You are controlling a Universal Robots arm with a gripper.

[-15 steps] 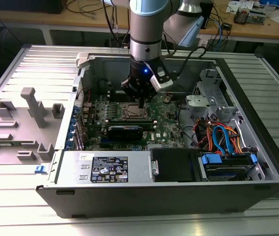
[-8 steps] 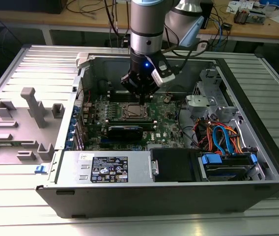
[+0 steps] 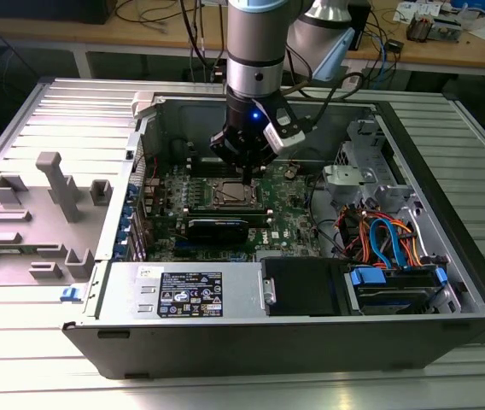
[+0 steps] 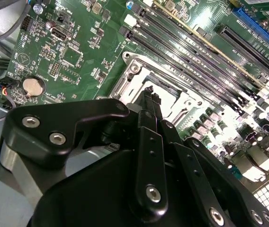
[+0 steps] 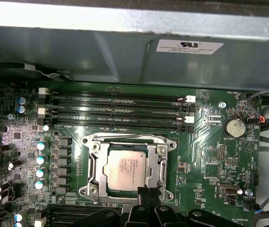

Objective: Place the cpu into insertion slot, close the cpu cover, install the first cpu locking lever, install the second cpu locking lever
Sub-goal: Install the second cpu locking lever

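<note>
The cpu lies flat in the insertion slot, silver top up, on the green motherboard. The cpu cover lies down around it as a silver frame, with the chip showing through its window. Thin lever rods run along the frame's edges. My gripper is shut with nothing between its black fingers. Its tips sit at the edge of the socket frame nearest the wrist. In the exterior view the gripper hangs just above the cpu. In the second wrist view the fingers point down at the silver socket rim.
Long black memory slots run beside the socket, toward the case wall. A black card, the power supply and coloured cables crowd the case. A coin battery sits on the board. A grey plastic fixture lies outside.
</note>
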